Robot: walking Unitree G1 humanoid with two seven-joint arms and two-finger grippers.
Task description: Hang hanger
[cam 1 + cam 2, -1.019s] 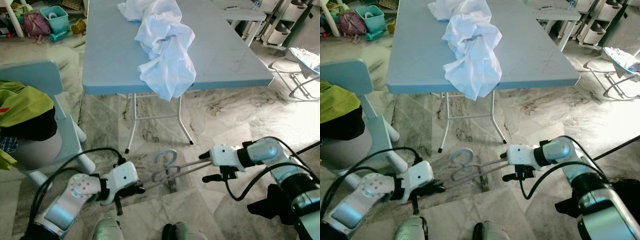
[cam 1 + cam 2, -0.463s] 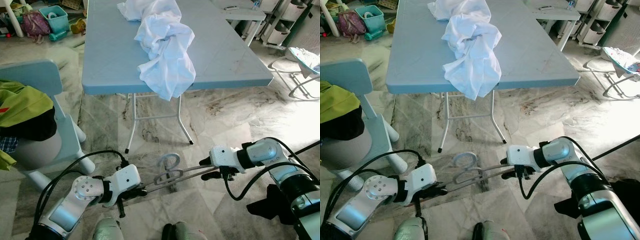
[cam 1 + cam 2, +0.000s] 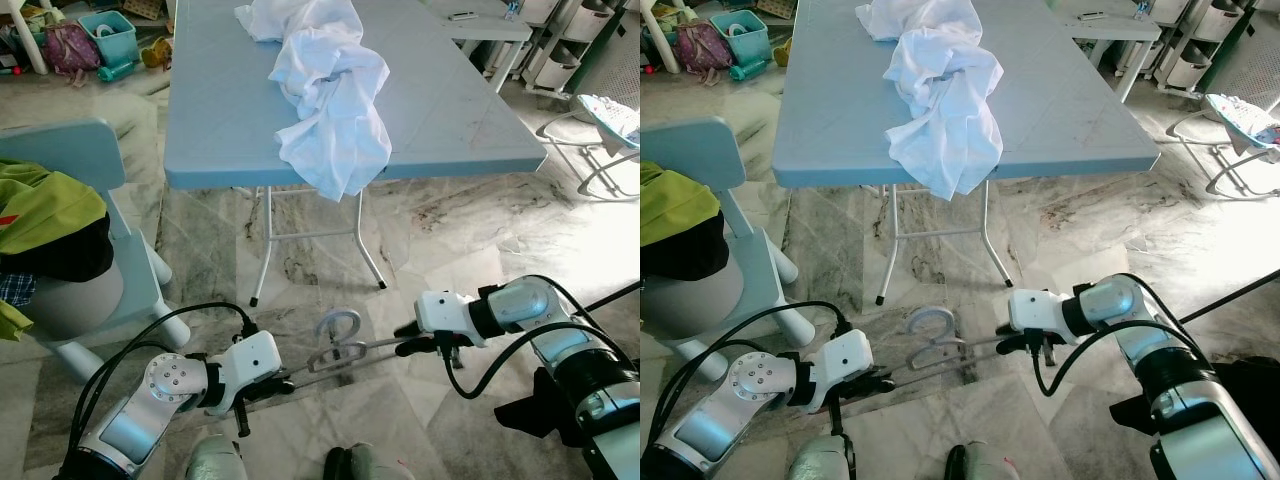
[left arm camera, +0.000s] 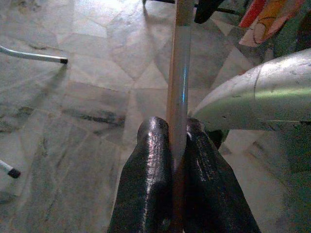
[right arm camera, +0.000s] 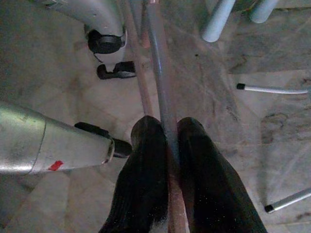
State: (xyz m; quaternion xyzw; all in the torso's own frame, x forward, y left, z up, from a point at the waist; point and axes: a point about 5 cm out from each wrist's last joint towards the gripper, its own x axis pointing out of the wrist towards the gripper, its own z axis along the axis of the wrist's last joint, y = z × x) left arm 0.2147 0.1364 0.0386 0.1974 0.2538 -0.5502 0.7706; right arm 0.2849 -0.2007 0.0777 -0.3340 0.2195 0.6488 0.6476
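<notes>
A grey wire hanger (image 3: 338, 345) hangs level, low above the marble floor, with its hook (image 3: 337, 322) pointing up and away from me. My left gripper (image 3: 283, 384) is shut on its left end, and my right gripper (image 3: 406, 341) is shut on its right end. In the left wrist view the black fingers (image 4: 153, 165) pinch the hanger's bar (image 4: 178, 82). The right wrist view shows the other pair of fingers (image 5: 146, 165) clamped on the bar (image 5: 159, 82) in the same way.
A blue folding table (image 3: 220, 120) stands ahead with a crumpled white garment (image 3: 330, 90) draped over its front edge; its metal legs (image 3: 265, 250) reach the floor just beyond the hanger. A blue chair (image 3: 70, 160) holding green and dark clothes (image 3: 45, 215) stands at the left.
My right gripper's fingers stood apart around the hanger's right end a second ago and have shut on it. The hanger has settled a little lower and more level.
</notes>
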